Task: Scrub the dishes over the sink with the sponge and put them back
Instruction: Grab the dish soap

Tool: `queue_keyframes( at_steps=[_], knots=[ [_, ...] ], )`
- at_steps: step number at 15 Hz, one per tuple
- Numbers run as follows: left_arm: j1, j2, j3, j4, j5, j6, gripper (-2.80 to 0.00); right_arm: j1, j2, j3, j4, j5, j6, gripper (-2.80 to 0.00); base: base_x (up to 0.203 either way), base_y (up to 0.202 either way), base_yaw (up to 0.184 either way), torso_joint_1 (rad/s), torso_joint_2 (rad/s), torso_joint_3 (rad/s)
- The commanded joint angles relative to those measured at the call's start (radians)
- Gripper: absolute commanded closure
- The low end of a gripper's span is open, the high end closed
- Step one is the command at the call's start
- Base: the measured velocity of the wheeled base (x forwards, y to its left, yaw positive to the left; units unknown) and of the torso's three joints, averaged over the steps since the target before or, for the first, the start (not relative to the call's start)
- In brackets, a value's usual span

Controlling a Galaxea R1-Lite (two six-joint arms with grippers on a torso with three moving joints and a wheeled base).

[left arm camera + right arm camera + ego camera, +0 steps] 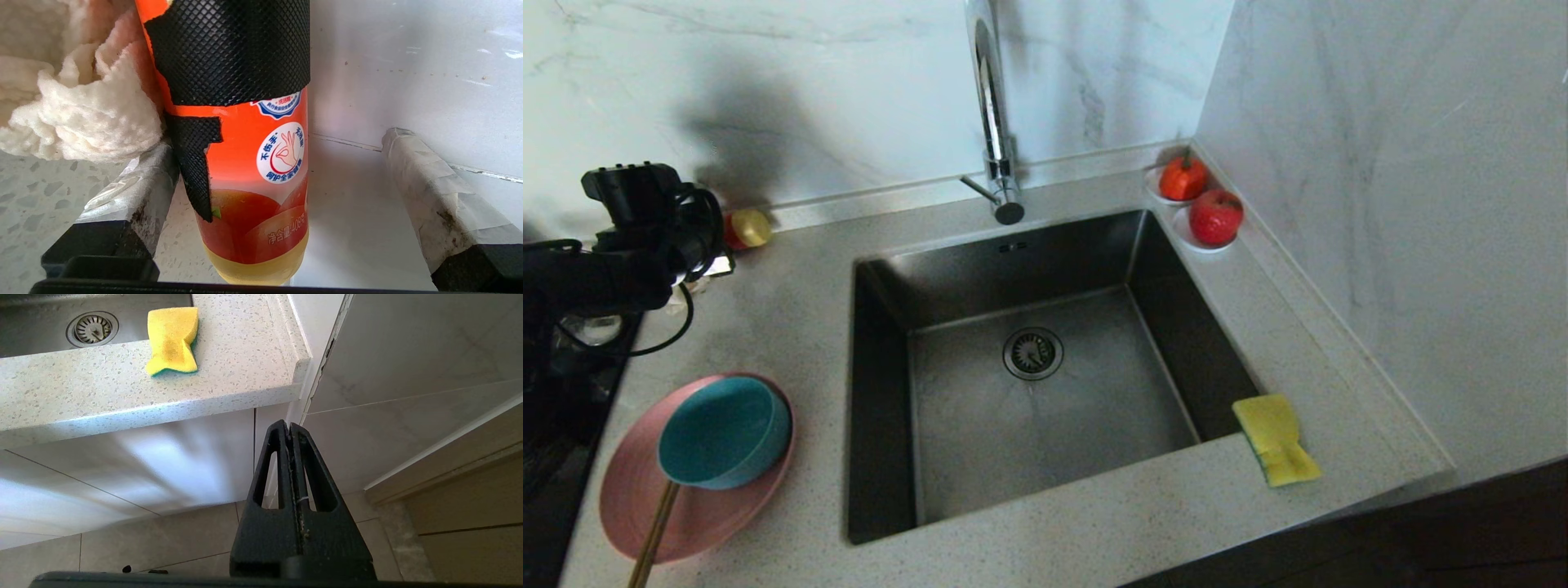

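straddling orange bottle, left fingers wide; sponge far off

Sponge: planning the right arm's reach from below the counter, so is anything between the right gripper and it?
The worktop's front edge is. The right gripper, jaws shut, hangs below counter level, and the sponge lies on top beside the sink. Nothing else shows between them.

The left tool is spread around an orange bottle, hemmed by a rag and wall. The sink is unobstructed below the tap.
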State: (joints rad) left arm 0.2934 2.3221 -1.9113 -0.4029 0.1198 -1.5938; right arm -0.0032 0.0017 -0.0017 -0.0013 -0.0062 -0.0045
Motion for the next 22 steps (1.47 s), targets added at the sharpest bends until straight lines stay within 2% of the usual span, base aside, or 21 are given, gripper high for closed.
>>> queue_keyframes(
  at_steps=[1, 7, 9, 10, 17, 22],
  knots=[
    [0.001, -0.001, -0.002, -0.016, 0.001, -0.008, -2.8, 0.0, 0.001, 0.002, 0.0, 0.0, 0.0, 0.0, 0.0, 0.0, 0.0, 0.0, 0.0, 0.0],
    [0.001, -0.003, -0.002, -0.018, 0.006, -0.004, -2.8, 0.0, 0.001, 0.0, 0.0, 0.0, 0.0, 0.0, 0.0, 0.0, 0.0, 0.0, 0.0, 0.0],
    [0.0, -0.004, -0.001, -0.034, 0.035, -0.006, -2.8, 0.0, 0.001, 0.001, 0.0, 0.0, 0.0, 0.0, 0.0, 0.0, 0.0, 0.0, 0.0, 0.0],
    [0.0, -0.003, 0.0, -0.036, 0.037, -0.003, 0.0, 0.0, 0.001, 0.0, 0.0, 0.0, 0.0, 0.0, 0.0, 0.0, 0.0, 0.0, 0.0, 0.0],
    [-0.003, 0.003, 0.009, -0.024, 0.032, 0.034, 0.0, 0.0, 0.001, 0.0, 0.0, 0.0, 0.0, 0.0, 0.0, 0.0, 0.0, 0.0, 0.0, 0.0],
    [-0.026, 0.001, 0.011, -0.006, -0.001, 0.123, 0.0, 0.0, 0.0, 0.0, 0.0, 0.0, 0.0, 0.0, 0.0, 0.0, 0.0, 0.0, 0.0, 0.0]
  ],
)
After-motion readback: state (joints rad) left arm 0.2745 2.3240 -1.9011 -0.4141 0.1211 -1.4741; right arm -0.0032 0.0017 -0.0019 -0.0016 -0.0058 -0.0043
